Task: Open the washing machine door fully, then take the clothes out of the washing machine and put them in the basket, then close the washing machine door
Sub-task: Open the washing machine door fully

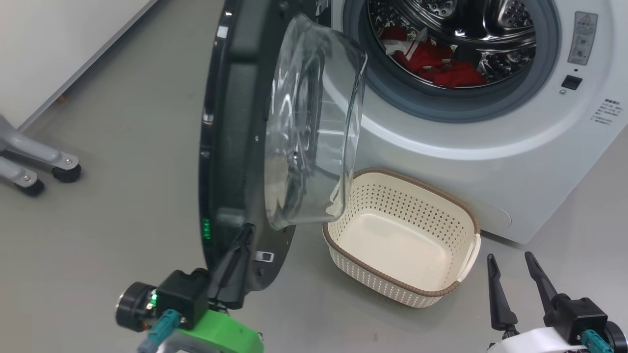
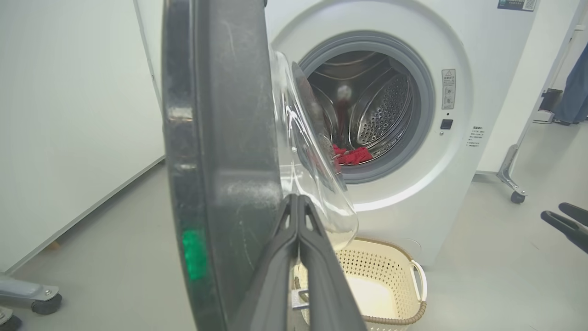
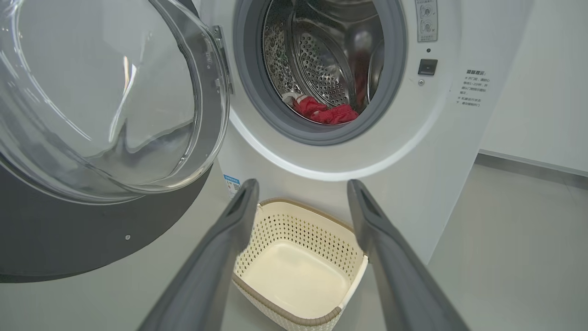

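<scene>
Left pincer [image 1: 244,233]: being pressed shut against the washing machine door [image 1: 230,122].
Right pincer [image 1: 508,257]: being held wide, empty.
Risk: tips possibly being slid off the glossy rim.

From my right claw [image 1: 509,256], the way to the port of the washing machine [image 1: 490,147] at twelve o'clock is free. The basket [image 1: 373,279] blocks the floor [image 1: 122,147] at eleven. The door [image 1: 235,122] stands edge-on at ten, its glass bowl overhanging the basket's left end; beyond it, open floor.
</scene>
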### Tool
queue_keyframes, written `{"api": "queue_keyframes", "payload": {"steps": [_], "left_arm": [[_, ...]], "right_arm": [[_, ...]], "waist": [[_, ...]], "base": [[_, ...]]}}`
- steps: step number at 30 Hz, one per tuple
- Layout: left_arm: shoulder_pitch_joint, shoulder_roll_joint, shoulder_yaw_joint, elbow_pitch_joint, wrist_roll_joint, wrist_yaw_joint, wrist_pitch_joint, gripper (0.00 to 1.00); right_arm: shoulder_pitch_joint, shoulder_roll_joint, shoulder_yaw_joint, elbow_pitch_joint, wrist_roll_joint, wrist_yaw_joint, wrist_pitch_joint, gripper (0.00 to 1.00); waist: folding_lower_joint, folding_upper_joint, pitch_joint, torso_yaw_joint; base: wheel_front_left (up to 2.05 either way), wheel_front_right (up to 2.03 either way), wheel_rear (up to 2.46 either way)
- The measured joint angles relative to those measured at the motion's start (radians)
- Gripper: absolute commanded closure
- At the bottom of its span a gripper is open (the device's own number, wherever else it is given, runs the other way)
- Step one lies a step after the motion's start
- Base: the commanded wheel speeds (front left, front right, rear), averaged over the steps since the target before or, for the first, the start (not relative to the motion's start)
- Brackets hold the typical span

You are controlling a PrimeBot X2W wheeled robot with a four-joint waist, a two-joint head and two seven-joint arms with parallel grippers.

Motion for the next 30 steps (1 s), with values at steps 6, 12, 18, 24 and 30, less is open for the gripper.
{"api": "queue_keyframes", "payload": {"steps": [6, 12, 18, 24, 30], "left_arm": [[0.015, 0.015, 0.076, 0.011, -0.009, 0.013, -0.016, 1.00], [0.019, 0.019, 0.191, 0.024, -0.035, 0.026, -0.044, 1.00], [0.017, 0.024, 0.274, 0.051, -0.053, 0.030, -0.062, 1.00], [0.014, 0.024, 0.343, 0.091, -0.064, 0.033, -0.078, 1.00], [-0.008, 0.024, 0.405, 0.140, -0.069, 0.035, -0.095, 1.00]], "right_arm": [[-0.001, 0.001, 0.008, 0.000, -0.009, 0.007, 0.000, 0.00], [-0.006, 0.001, 0.010, -0.001, -0.018, 0.007, 0.000, 0.00], [-0.026, 0.001, 0.006, -0.004, -0.018, 0.013, 0.000, 0.00], [-0.037, 0.000, -0.005, -0.009, -0.024, 0.014, 0.000, 0.00], [-0.046, -0.002, -0.019, -0.011, -0.025, 0.013, 0.000, 0.00]], "waist": [[0.0000, 0.0000, 0.004, 0.003], [0.0000, 0.0000, 0.019, -0.019], [0.0000, 0.0000, 0.037, -0.049], [0.0000, 0.0000, 0.058, -0.081], [0.0000, 0.0000, 0.074, -0.110]], "base": [[0.00, 0.00, 0.00], [0.00, 0.00, 0.00], [0.00, 0.00, 0.00], [0.00, 0.00, 0.00], [0.00, 0.00, 0.00]]}}
